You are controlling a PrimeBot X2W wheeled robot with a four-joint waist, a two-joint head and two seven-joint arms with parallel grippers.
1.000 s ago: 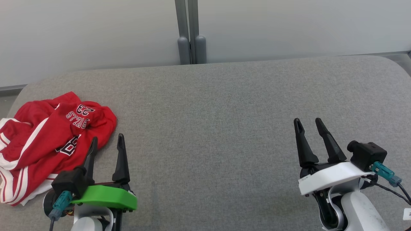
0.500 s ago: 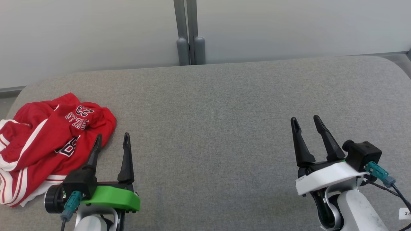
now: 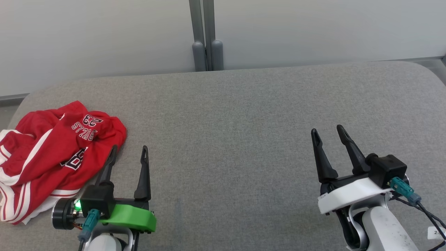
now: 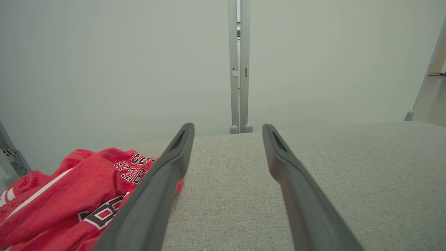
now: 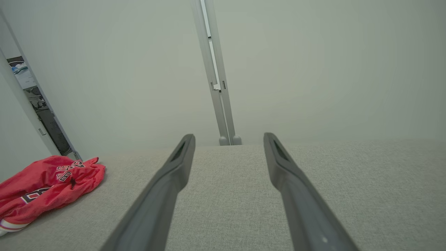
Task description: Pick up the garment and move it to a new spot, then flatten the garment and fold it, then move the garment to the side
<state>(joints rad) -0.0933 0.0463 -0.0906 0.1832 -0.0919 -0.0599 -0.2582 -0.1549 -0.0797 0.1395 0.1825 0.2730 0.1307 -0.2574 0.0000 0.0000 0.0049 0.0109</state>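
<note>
A crumpled red garment [image 3: 52,153] with white stripes and dark lettering is being seen lying at the far left of the grey padded table [image 3: 244,115], close to its rounded left corner. The left gripper [image 3: 129,151] is being held just beside the garment's right edge, with its two dark fingers spread apart and nothing between them. Whether its left finger is touching the cloth cannot be told. The right gripper [image 3: 327,130] is being held over bare grey surface at the lower right, well apart from the garment, its fingers likewise spread and empty. A pale wall and a grey post [image 3: 205,35] are being shown behind the table.
</note>
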